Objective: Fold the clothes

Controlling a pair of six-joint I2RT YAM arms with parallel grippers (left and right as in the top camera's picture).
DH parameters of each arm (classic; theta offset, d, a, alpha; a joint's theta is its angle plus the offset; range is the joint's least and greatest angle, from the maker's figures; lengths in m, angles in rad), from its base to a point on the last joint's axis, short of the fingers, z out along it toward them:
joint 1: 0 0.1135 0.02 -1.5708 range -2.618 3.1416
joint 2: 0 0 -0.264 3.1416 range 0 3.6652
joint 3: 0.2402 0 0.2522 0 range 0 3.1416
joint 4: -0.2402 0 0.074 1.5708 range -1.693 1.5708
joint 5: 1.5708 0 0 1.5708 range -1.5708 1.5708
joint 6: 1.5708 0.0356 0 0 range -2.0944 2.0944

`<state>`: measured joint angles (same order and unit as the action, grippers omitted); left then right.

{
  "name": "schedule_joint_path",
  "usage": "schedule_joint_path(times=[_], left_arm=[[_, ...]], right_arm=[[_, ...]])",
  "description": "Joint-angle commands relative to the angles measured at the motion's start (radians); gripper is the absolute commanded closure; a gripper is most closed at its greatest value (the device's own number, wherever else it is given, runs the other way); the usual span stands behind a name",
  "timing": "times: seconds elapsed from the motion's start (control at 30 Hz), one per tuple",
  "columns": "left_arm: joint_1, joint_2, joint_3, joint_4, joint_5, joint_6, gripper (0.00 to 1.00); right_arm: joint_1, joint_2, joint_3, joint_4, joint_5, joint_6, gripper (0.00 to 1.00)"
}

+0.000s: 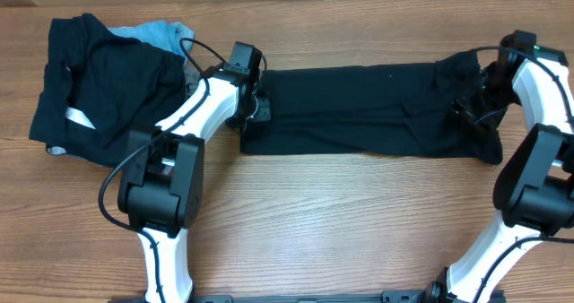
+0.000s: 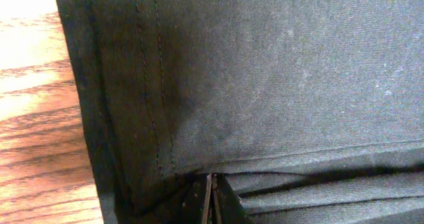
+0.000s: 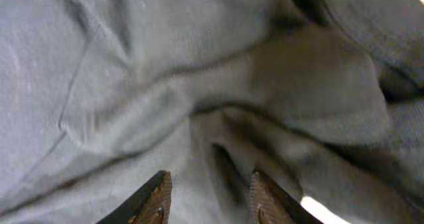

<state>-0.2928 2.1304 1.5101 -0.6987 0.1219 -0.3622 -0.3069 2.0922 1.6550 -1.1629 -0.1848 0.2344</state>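
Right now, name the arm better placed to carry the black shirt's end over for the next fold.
Likely left: the left end effector is shut on the T-shirt's hemmed edge; the right end effector stands open at the bunched end.

Garments, four in all: one plain black thin-fabric T-shirt (image 1: 359, 110), one black garment with a slanted white strip (image 1: 108, 92), one light-blue cloth garment (image 1: 157, 32) and one grey garment (image 1: 56, 149) (only a sliver shows). White-and-black robot arms, two: left arm (image 1: 193, 110), right arm (image 1: 549, 92). One brown wooden table (image 1: 314, 231).
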Motion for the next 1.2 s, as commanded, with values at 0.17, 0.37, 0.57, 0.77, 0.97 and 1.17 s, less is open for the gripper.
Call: schedule_joint_path(times=[0.17, 0.37, 0.57, 0.77, 0.97, 1.17], left_arm=[[0.004, 0.008, 0.015, -0.001, -0.021, 0.022, 0.96], [0.004, 0.008, 0.015, -0.007, -0.021, 0.023, 0.96], [0.005, 0.008, 0.015, -0.025, -0.029, 0.026, 0.96], [0.005, 0.008, 0.015, -0.026, -0.047, 0.026, 0.96], [0.011, 0.005, 0.071, -0.042, -0.055, 0.026, 0.96], [0.011, 0.005, 0.212, -0.050, -0.067, 0.027, 0.96]], right_arm=[[0.000, -0.004, -0.074, 0.107, -0.019, -0.002, 0.91], [0.000, -0.004, -0.056, 0.218, -0.134, 0.002, 0.96], [0.000, -0.004, -0.034, 0.404, -0.119, 0.085, 0.96], [0.000, -0.003, -0.034, 0.449, -0.098, 0.085, 0.18], [-0.049, -0.023, 0.155, 0.373, -0.076, 0.071, 0.00], [-0.034, 0.029, 0.203, 0.402, -0.056, -0.014, 0.13]])
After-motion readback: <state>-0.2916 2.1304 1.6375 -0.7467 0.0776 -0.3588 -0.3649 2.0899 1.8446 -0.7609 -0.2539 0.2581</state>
